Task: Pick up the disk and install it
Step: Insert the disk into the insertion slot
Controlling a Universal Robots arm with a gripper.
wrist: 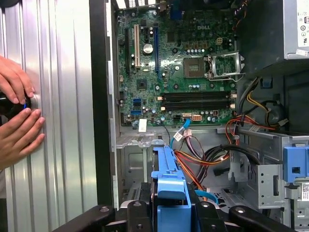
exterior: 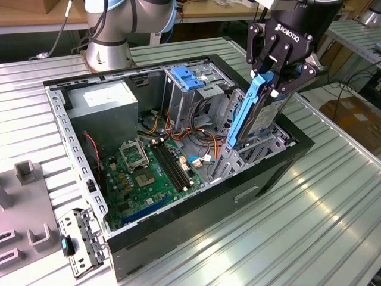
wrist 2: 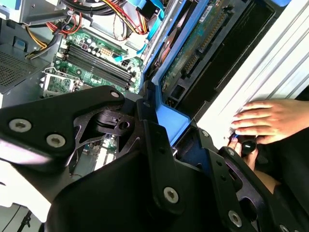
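Exterior view: the pincer (exterior: 278, 71) is gripping the disk (exterior: 249, 116) on edge, its lower end dipping into the drive bay (exterior: 235, 159) of the open computer case (exterior: 196, 205); pickup is looking done, seating apparently not yet finished.

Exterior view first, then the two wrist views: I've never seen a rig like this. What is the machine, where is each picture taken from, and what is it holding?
The machine is one robot arm; its gripper is the black claw in the exterior view, which a camera off the arm took. The two wrist views come from cameras riding on the arm, looking past the claw. On the ribbed metal table lies an open computer case, showing a green motherboard and a grey power-supply box. The jaws are shut on the disk, a hard drive in a blue frame, held upright at the drive cage. In the first wrist view a person's hands rest on the table beside the case.
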